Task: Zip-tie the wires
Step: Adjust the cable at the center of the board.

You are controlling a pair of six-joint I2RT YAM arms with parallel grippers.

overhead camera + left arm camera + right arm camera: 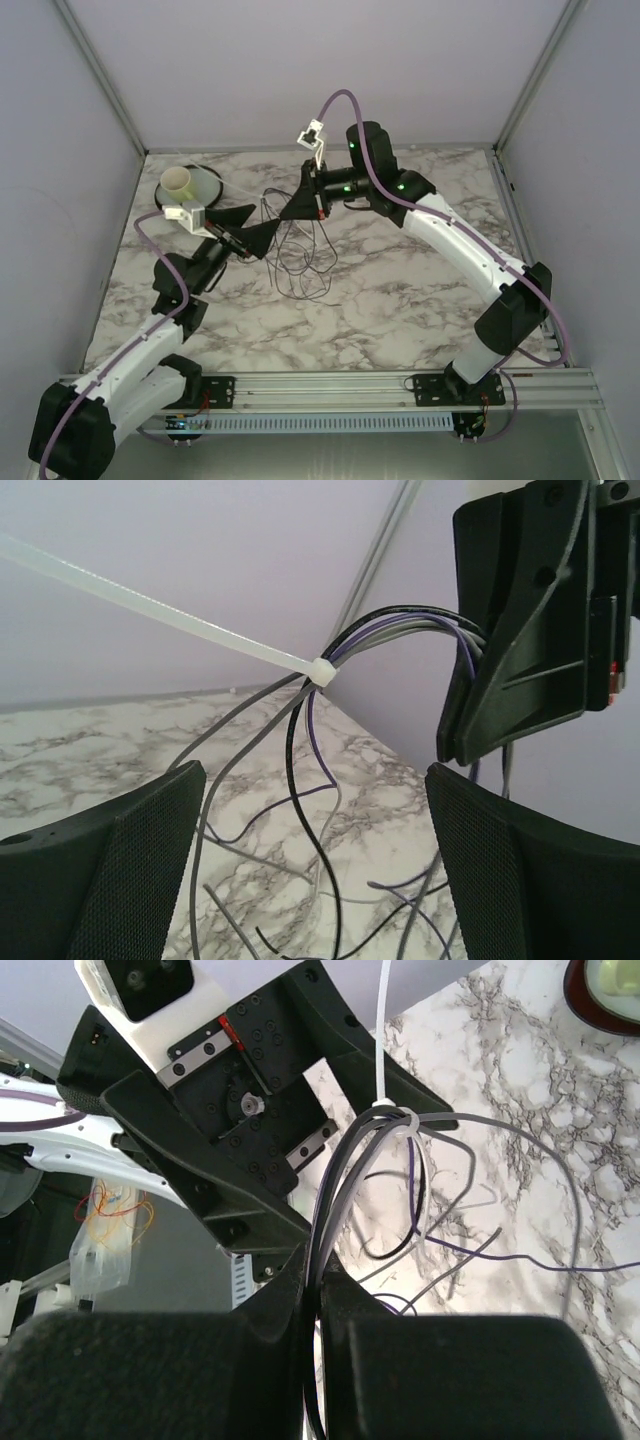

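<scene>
Top external view: wires pinched aloft, zip tie on the bundle

Right end effector [296, 205] is clamped tight on the wires [305, 255]. It holds the gathered strands above the table [400, 300] near its far middle, and the loose loops hang down and trail onto the marble. In the right wrist view the strands run straight between its pressed-together fingers [420, 1380]. A whitish zip tie [322, 672] rings the bundle just beside that grip. Its head sits snug against the strands and its long tail runs off out of the left wrist view. Below the tie the wires fan apart in grey, black and purple.

Left end effector [262, 222] sits just beside the bundle, facing the right one, with jaws spread wide and nothing in its grasp. In the left wrist view, loose strands hang in the gap between its fingers [110, 880] without being gripped. A plate [218, 185] with a cup [178, 181] stands at the far left of the table, apart from the wires.
</scene>
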